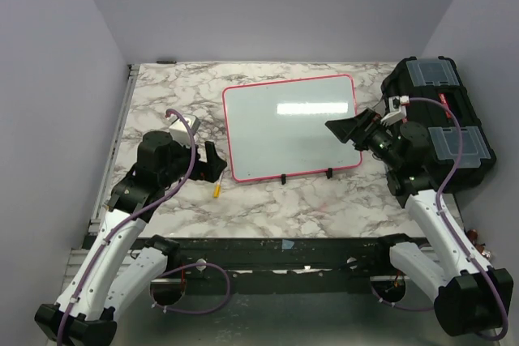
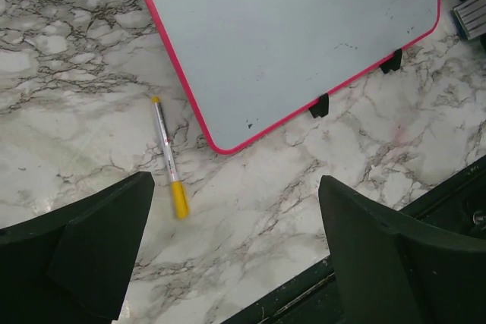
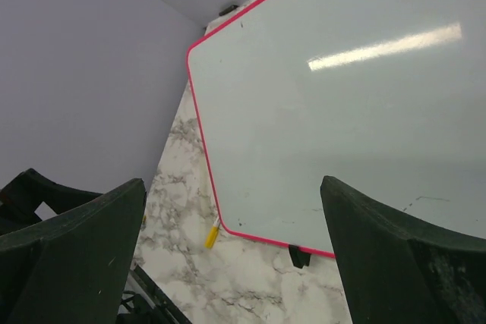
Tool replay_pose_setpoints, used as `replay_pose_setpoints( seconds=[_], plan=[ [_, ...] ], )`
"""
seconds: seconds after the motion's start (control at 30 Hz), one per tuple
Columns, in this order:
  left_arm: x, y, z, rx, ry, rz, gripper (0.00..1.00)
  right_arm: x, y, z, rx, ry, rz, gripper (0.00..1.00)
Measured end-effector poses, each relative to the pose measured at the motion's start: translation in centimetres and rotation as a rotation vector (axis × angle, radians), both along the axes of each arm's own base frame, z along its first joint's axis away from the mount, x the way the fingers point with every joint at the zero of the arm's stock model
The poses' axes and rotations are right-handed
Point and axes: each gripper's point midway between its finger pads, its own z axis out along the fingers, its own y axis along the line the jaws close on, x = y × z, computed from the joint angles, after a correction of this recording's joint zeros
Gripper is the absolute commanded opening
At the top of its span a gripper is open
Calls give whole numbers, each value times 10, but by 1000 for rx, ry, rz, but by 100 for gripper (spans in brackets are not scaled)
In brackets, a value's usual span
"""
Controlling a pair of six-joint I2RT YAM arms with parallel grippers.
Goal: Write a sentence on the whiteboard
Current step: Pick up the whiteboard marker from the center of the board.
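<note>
**Both grippers open, board flat on the table**

The whiteboard (image 1: 292, 127) lies flat on the marble table (image 1: 162, 103), about in the middle and toward the far side. It has a pink-red rim, and two small black clips (image 1: 283, 178) sit on its near edge. Its glossy surface shows a bright reflection of light and some tiny dark specks.

The left gripper (image 1: 212, 161) is released, with the fingers wide apart and nothing between them. It hangs over the table near the board's near left corner. A marker (image 2: 168, 158) with a yellow cap lies on the table there, just beside the rim and apart from it.

The right gripper (image 1: 345, 129) is also spread open and holds nothing. It hangs over the right edge of the board, in front of a black toolbox (image 1: 442, 119).
</note>
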Motion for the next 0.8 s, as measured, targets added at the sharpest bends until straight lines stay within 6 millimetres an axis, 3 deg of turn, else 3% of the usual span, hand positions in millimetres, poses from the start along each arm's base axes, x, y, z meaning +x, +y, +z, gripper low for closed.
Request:
replay_pose_setpoints(
  seconds=[0.17, 0.6, 0.67, 0.8],
  plan=[
    [3, 5, -1, 14, -4, 29, 92, 3, -7, -11, -33, 68, -42, 100],
    [3, 19, -10, -29, 76, 191, 88, 11, -18, 0, -215, 187, -136, 100],
    [3, 21, -16, -45, 102, 226, 88, 11, -22, -1, -250, 209, -159, 100],
    [0, 23, -51, -63, 192, 291, 84, 7, -27, -1, -314, 237, -207, 100]
  ],
)
